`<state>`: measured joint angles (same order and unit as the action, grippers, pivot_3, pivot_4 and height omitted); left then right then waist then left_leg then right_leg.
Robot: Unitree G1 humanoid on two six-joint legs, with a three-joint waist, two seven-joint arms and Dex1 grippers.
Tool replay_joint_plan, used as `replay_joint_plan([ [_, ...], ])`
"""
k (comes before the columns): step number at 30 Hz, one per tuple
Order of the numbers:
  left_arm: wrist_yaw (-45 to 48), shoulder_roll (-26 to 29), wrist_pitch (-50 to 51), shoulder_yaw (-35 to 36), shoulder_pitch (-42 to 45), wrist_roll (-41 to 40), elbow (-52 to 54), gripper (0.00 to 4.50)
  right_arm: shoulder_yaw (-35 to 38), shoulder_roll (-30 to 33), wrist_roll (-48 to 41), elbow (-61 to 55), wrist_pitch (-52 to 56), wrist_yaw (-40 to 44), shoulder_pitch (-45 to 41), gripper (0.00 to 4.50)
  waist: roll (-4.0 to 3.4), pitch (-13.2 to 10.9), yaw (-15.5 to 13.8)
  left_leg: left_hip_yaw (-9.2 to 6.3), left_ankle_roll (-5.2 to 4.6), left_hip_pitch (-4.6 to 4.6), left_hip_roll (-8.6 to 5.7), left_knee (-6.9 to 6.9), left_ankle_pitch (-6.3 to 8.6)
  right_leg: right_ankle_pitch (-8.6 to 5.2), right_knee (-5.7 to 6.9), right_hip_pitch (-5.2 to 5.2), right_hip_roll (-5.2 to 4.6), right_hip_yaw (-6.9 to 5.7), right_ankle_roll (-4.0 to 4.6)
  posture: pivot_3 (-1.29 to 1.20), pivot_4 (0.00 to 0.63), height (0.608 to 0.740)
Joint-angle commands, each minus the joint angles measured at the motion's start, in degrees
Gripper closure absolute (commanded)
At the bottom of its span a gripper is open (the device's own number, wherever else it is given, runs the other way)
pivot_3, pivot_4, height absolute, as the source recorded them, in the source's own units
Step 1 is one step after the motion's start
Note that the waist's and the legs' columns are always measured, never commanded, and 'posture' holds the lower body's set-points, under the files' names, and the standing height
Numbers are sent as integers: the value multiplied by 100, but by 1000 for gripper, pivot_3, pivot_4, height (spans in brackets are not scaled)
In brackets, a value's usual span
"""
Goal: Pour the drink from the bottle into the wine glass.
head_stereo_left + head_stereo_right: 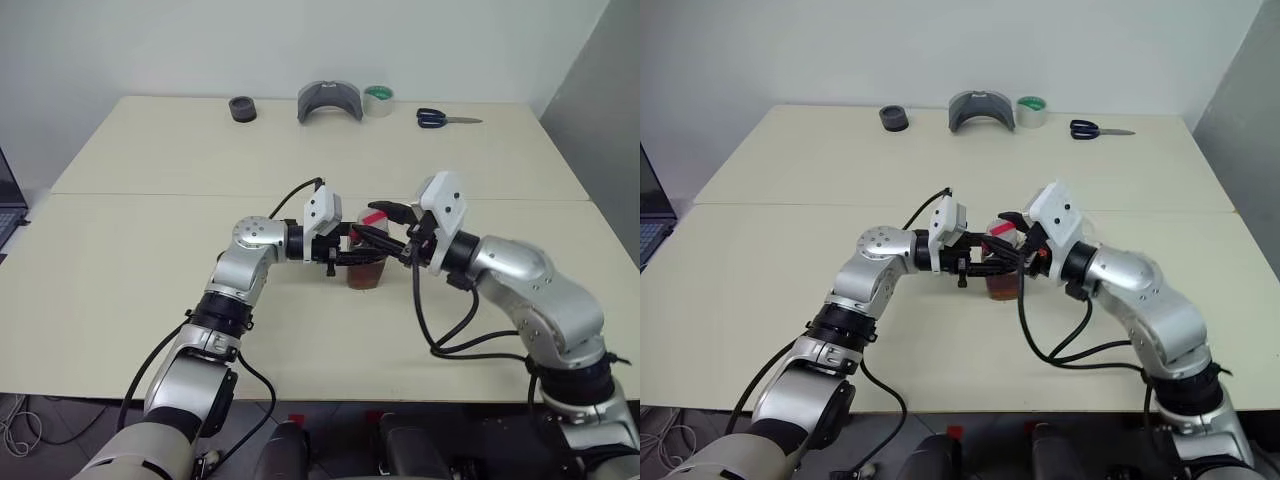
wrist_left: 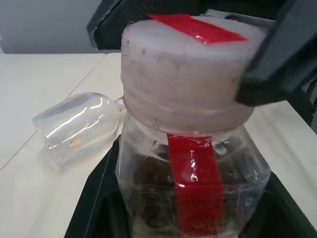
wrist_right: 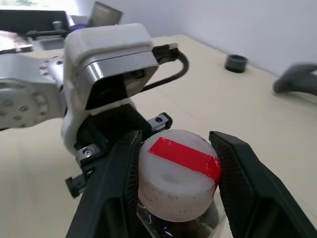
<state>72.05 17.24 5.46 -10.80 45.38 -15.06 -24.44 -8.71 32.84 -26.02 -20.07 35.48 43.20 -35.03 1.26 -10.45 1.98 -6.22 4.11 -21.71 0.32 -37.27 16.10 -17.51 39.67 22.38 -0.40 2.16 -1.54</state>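
Observation:
The bottle (image 1: 368,262) stands upright at the table's middle, with the reddish-brown drink (image 1: 367,274) in its lower part. My left gripper (image 1: 352,255) comes in from the left and is shut on the bottle's body. From the right, my right gripper (image 1: 385,218) is shut on the white cap (image 3: 178,173) with its red strip, one black finger (image 3: 111,193) on each side. The wine glass (image 2: 74,126) shows in the left wrist view beyond the bottle as a clear bowl that seems to lie on its side on the table, its stem hidden.
Along the table's far edge lie a black tape roll (image 1: 242,109), a grey curved piece (image 1: 329,101), a clear tape roll (image 1: 378,99) and blue-handled scissors (image 1: 445,118). A laptop (image 1: 8,205) sits off the left edge.

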Motion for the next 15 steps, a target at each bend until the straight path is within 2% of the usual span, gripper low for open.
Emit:
replay_joint_plan([
  [1,74,42,-143,58,105,-30,254,2649,-116,396,-16,664,-476,1354,-525,2656,0,0,5,-2,0,0,2,1,0,0,-1,-1,1,-2,0,0,150,740],
  [5,-5,50,-148,96,38,-34,325,2659,1,311,26,836,-512,1298,-605,2656,0,0,5,-3,1,-3,10,5,0,0,-4,1,4,-2,3,0,150,740],
  [11,-106,90,-63,127,-45,-56,451,2679,781,274,-271,-65,20,415,-76,594,0,0,-16,-3,3,-12,15,1,-2,1,-7,2,-23,1,3,0,150,740],
  [14,-164,99,-103,132,-35,-30,407,2679,1236,63,-535,-995,707,-504,370,565,0,0,-20,-4,4,-17,11,-3,-2,1,-8,2,-34,0,2,0,150,740],
  [15,-202,86,-115,145,-10,-26,360,2679,1298,-207,-538,-1392,890,-1004,628,565,1,0,-22,-5,5,-18,10,-5,-2,1,-7,2,-35,0,2,0,150,740],
])
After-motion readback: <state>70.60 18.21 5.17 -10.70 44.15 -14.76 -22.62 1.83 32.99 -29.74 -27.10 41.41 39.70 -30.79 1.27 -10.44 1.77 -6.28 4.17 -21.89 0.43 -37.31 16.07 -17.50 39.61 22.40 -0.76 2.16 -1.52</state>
